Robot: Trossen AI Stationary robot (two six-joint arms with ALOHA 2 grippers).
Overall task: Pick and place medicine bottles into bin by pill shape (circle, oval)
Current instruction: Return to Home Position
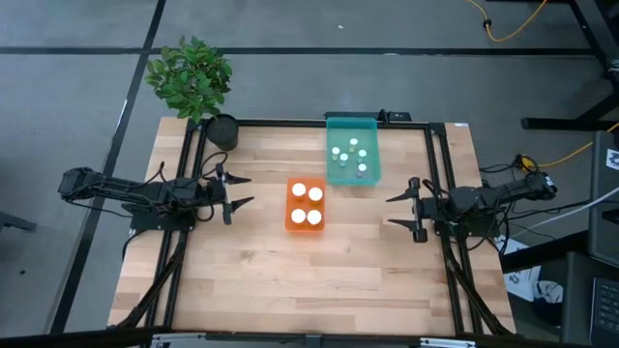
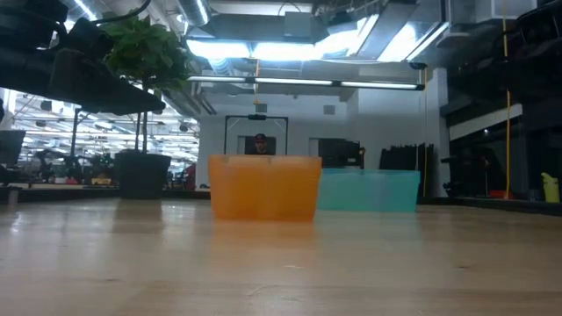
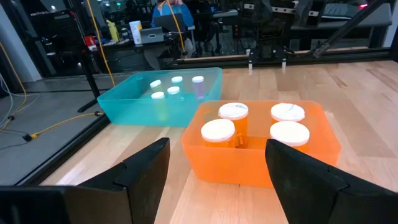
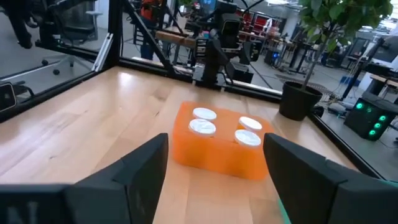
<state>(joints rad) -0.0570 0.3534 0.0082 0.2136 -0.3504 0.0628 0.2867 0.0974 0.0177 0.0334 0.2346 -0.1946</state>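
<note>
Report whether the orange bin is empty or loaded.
Loaded: the orange bin holds four white-capped bottles, standing upright, two by two.

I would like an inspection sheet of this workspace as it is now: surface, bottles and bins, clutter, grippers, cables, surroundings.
Surface: wooden table, nothing loose seen on it.
Job's things: orange bin holds four white-capped bottles; teal bin, farther back and to the right, holds five smaller bottles.
Clutter: potted plant at the far left corner.
Grippers: left gripper and right gripper open, empty, either side of the bins.
Cables: yellow cable on the floor beyond the table.
Surroundings: a person far behind the table.
</note>
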